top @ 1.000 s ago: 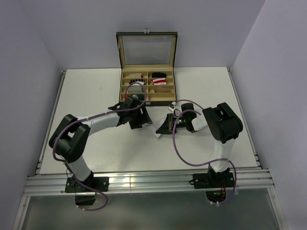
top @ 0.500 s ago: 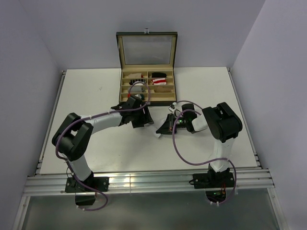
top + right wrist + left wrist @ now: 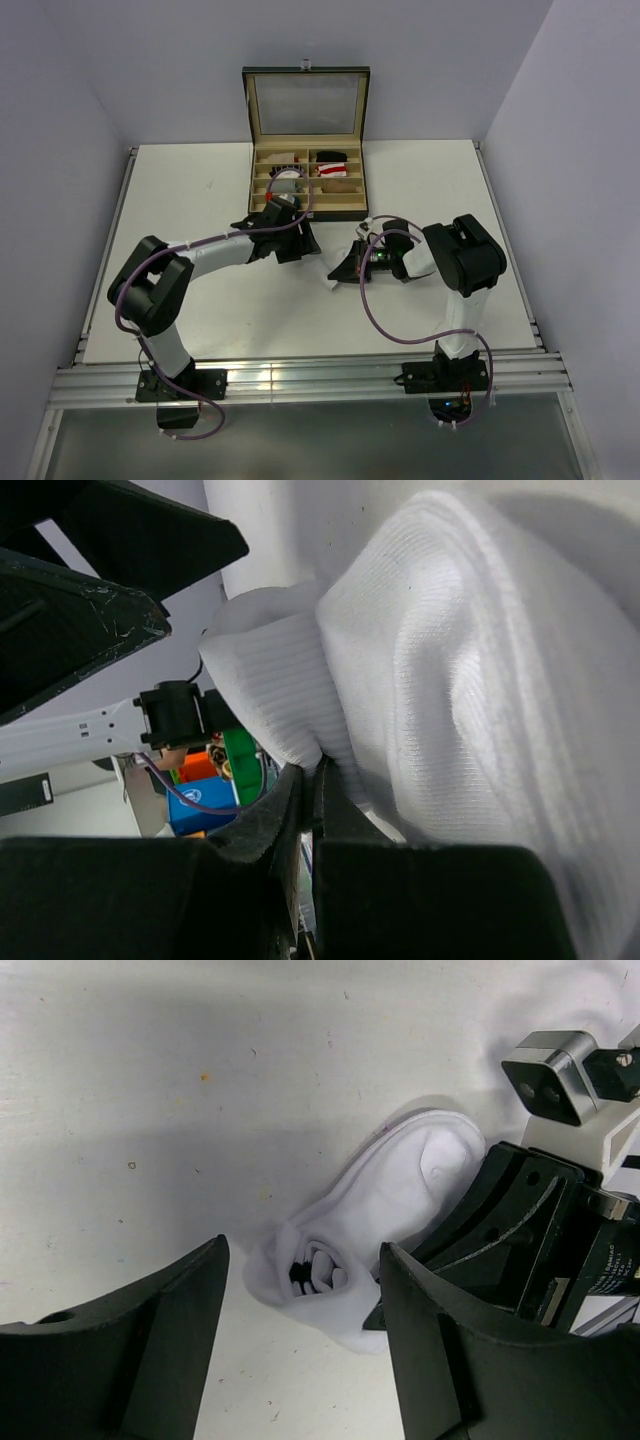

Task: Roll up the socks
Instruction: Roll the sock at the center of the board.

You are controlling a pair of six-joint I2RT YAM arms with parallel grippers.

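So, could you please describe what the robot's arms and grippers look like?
The left arm and right arm have white links, black joints and black bases; a purple cable loops along each. The fingers are matte black, broad and wedge-shaped.

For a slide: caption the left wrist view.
Open left fingers hover over a white sock pinched by the right fingers.

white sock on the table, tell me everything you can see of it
The white sock looks like soft ribbed knit and lies crumpled on the white table between the two arms. One rounded end lies fairly flat. The other is bunched into folds, with a bit of dark showing inside. The right tool is shut on a fold of its fabric. The left tool is open above the bunched end, a finger on each side, not visibly touching it.
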